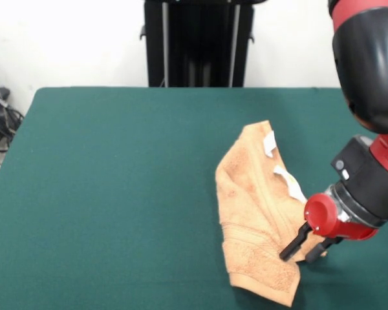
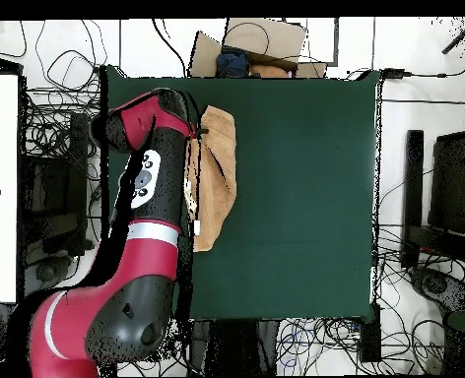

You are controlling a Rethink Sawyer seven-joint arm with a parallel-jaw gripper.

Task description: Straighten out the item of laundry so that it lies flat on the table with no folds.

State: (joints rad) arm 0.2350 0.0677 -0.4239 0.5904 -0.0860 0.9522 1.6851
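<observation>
The peach-orange towel [image 1: 255,216] lay on the right half of the dark green table [image 1: 116,194] in the front view, toward the near edge. It was folded lengthwise into a long, narrow shape that ran from a pointed far end down to a wider near end. A woven border band crossed it close to the near end, and two small white tags [image 1: 269,143] showed along its right side.

The red and black arm [image 1: 368,64] came down from the upper right corner of the front view, with its bulky black joint high above the table and its wrist bent down and to the left. The gripper [image 1: 304,247] sat low at the towel's right edge, near the near end. Its two black fingers [image 1: 293,243] pointed down and left, spread a little apart. The left finger rested against the cloth and the right one stood just beside the towel's edge; whether any cloth was pinched between them could not be told.

In the overhead view the arm [image 2: 143,197] stretched from the base at the bottom up along the left side of the table [image 2: 305,177]. The towel [image 2: 217,177] lay as a narrow strip beside the arm, left of the table's middle.
</observation>
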